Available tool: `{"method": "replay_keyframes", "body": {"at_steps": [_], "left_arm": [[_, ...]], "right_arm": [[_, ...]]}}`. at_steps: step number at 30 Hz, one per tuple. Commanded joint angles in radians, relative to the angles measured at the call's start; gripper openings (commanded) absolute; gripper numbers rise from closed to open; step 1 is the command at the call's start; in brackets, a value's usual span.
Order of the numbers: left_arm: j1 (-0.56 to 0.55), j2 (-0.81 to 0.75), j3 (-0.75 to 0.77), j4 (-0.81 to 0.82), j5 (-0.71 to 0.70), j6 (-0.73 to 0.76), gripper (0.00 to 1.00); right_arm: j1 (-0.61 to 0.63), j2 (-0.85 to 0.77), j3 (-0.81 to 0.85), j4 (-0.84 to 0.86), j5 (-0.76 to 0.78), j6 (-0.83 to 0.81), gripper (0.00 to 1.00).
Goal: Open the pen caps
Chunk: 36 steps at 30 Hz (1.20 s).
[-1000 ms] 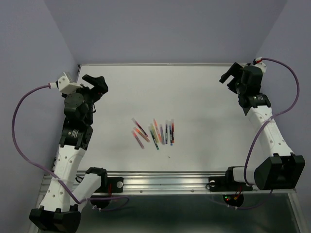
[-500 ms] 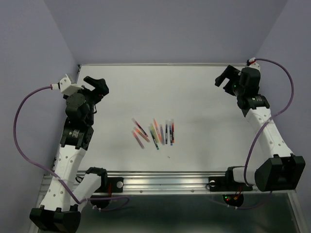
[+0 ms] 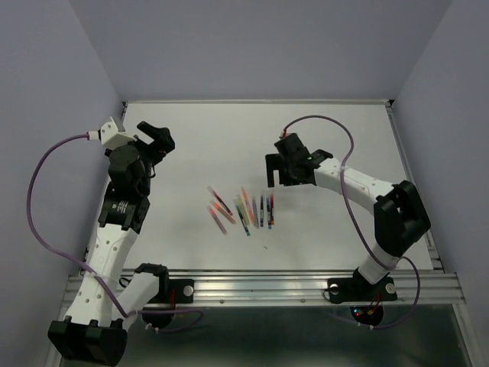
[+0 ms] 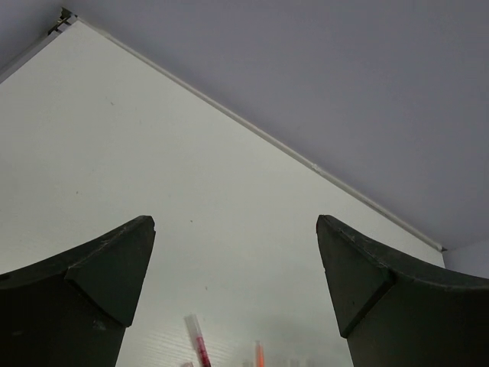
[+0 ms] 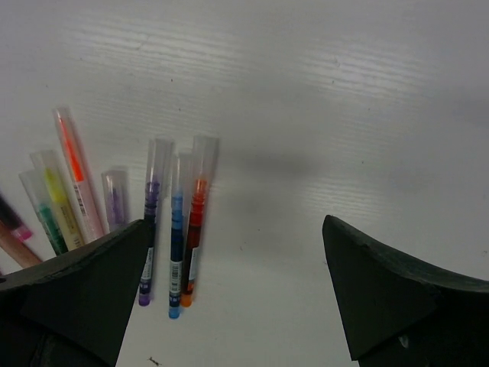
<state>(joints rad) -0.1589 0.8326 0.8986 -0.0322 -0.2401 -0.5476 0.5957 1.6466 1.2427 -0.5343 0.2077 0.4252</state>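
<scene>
Pen caps point(image 5: 203, 153) seemingly on, right tool point(image 5: 233, 226) spread wide

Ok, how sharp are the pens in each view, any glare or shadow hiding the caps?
Right wrist: pens mildly soft, clear caps readable, a faint shadow beside them, no glare. Left wrist: only a few blurred pen tips at the bottom edge. Top external: even light, pens tiny, caps not resolvable.

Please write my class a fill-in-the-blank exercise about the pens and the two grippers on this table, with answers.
The black two-finger left gripper and right gripper both stand ____.
The thin coloured pens lie on the white ____.
The ____ gripper hangs nearer the pens.
Between the purple pen and the orange-red pen lies the ____ pen.
Answers: open; table; right; blue.
</scene>
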Motion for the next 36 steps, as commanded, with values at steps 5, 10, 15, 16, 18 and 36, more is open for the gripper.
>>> {"method": "replay_keyframes", "body": {"at_steps": [5,10,15,16,18,36], "left_arm": [[0.005,0.002,-0.009,0.034,0.004,0.005,0.99],[0.005,-0.004,-0.015,0.034,0.007,-0.002,0.99],[0.005,-0.003,-0.018,0.034,0.012,-0.005,0.99],[0.005,-0.003,-0.018,0.034,0.015,-0.005,0.99],[0.005,-0.003,-0.021,0.034,0.013,-0.003,0.99],[0.005,0.016,-0.024,0.034,0.010,-0.003,0.99]], "right_arm": [[0.072,0.082,0.031,-0.102,0.116,0.043,1.00],[0.092,0.108,0.011,-0.099,0.111,0.043,1.00],[0.102,0.111,-0.012,-0.084,0.091,0.063,1.00],[0.102,0.110,-0.017,-0.076,0.090,0.064,1.00],[0.102,0.110,-0.032,-0.064,0.091,0.075,1.00],[0.141,0.168,-0.054,-0.041,0.121,0.095,1.00]]}}
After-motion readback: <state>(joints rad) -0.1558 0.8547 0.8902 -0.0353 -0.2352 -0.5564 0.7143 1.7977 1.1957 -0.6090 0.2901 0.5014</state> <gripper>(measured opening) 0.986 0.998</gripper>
